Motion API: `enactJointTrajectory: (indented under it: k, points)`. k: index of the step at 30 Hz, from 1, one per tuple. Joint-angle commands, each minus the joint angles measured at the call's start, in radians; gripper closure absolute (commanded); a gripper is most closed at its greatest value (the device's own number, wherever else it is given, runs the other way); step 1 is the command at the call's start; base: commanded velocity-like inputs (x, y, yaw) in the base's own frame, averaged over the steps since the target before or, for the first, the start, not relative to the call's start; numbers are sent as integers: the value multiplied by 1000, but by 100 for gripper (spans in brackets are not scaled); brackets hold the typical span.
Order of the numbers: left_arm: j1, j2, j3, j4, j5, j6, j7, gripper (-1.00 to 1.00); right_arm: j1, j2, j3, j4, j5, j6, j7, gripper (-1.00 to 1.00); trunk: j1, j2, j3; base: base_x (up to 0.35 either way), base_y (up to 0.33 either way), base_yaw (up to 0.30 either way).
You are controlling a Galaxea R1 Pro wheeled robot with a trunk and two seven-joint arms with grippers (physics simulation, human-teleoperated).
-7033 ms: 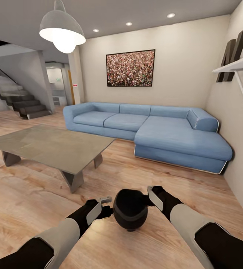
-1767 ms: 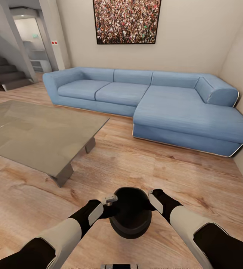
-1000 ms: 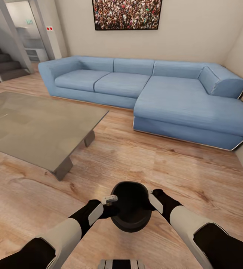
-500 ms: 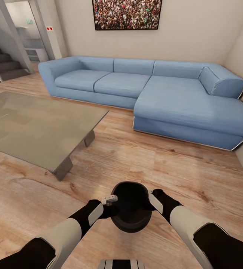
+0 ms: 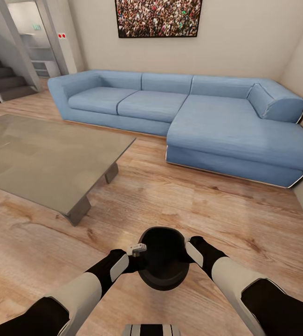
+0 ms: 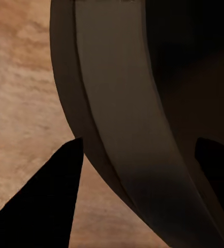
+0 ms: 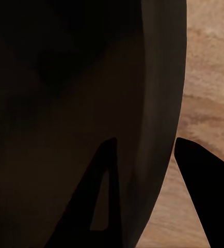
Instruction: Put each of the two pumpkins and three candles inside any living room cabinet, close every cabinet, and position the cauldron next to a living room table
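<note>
I hold the glossy black cauldron (image 5: 163, 263) in front of my body, over the wood floor, its open mouth facing up. My left gripper (image 5: 137, 254) is shut on its left rim and my right gripper (image 5: 187, 249) on its right rim. In the left wrist view the cauldron's rim (image 6: 122, 134) runs between the dark fingers (image 6: 45, 206). The right wrist view has the rim (image 7: 161, 103) between its fingers (image 7: 202, 181) in the same way. The grey stone-look table (image 5: 39, 158) stands ahead to the left, its near corner apart from the cauldron. The pumpkins, candles and cabinet are out of view.
A blue L-shaped sofa (image 5: 193, 121) runs along the far wall, its chaise reaching toward me on the right. Bare wood floor (image 5: 170, 200) lies between table, sofa and me. A staircase (image 5: 2, 84) and a doorway are at far left, a wall close at right.
Since 7 s ago the view has moved closer to the sofa and table and tipped down. Over the last second nothing has moved; both grippers keep their hold on the cauldron.
</note>
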Motion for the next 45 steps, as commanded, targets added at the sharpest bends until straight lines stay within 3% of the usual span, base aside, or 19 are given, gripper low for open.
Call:
enactJointTrajectory:
  k: [1, 23, 45]
  points:
    - [0, 0, -6, -1, 5, 4, 10, 100, 0, -1, 7, -1, -7, 5, -8, 100, 0, 0, -1, 0, 0, 0]
    - [0, 0, -6, -1, 5, 4, 10, 100, 0, -1, 7, -1, -8, 5, -3, 100, 0, 0, -1, 0, 0, 0]
    - [0, 0, -6, -1, 5, 4, 10, 100, 0, -1, 7, -1, -8, 5, -2, 100, 0, 0, 31, 0, 0, 0]
